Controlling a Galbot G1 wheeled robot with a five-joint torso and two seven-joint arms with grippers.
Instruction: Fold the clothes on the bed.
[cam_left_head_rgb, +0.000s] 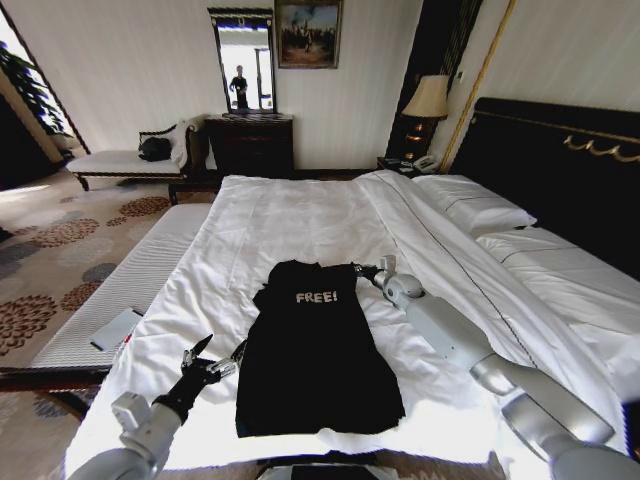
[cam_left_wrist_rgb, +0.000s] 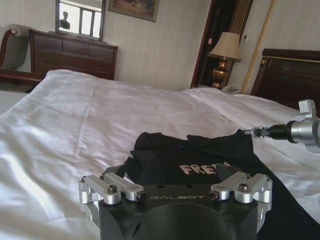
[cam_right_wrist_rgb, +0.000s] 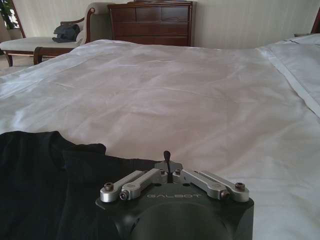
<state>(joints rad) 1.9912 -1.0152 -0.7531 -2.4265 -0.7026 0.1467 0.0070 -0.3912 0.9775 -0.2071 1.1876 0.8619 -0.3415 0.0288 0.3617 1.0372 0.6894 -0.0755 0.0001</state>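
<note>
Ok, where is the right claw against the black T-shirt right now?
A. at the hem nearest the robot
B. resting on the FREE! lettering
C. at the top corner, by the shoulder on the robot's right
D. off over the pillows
C: the right claw sits at the top right corner of the black T-shirt, its fingers closed together.

It was a bedroom: a big bed (cam_left_head_rgb: 300, 215) with white pillows (cam_left_head_rgb: 475, 205), a lamp (cam_left_head_rgb: 428, 100), a dark dresser (cam_left_head_rgb: 250, 143) and a mirror (cam_left_head_rgb: 243, 60).

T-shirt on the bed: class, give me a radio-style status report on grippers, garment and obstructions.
Left gripper open, beside the shirt's left edge. Right gripper shut at the shirt's upper right corner. Black T-shirt flat on the white duvet, sleeves tucked in. Nothing in the way.
</note>
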